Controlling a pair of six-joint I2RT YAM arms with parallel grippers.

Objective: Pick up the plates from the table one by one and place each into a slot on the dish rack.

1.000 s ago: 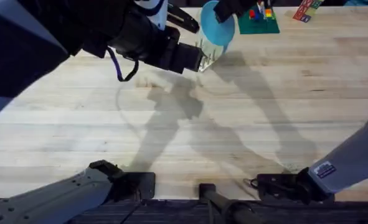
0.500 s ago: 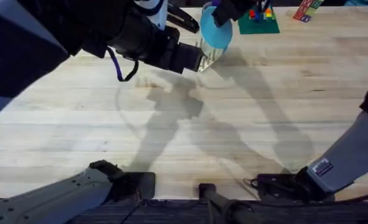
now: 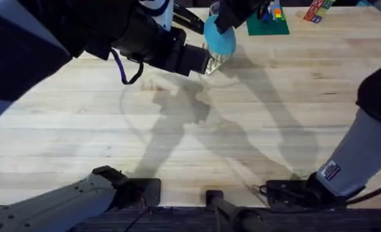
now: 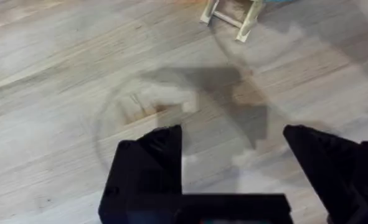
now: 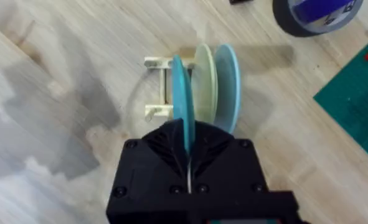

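My right gripper is shut on the teal plate, which it holds on edge just above the small wooden dish rack. A cream plate and a pale blue plate stand upright in the rack's slots, right beside the teal one. In the overhead view the teal plate hangs at the far middle of the table, over the rack. My left gripper is open and holds nothing, hovering over bare wood a short way from the rack's end.
A green baseplate with coloured bricks lies just behind and to the right of the rack. A roll of dark tape and a red box sit at the far edge. The left arm looms large over the far left.
The right gripper has carried the teal plate left and down toward the rack. The right forearm has swung with it. The left arm has stayed put.
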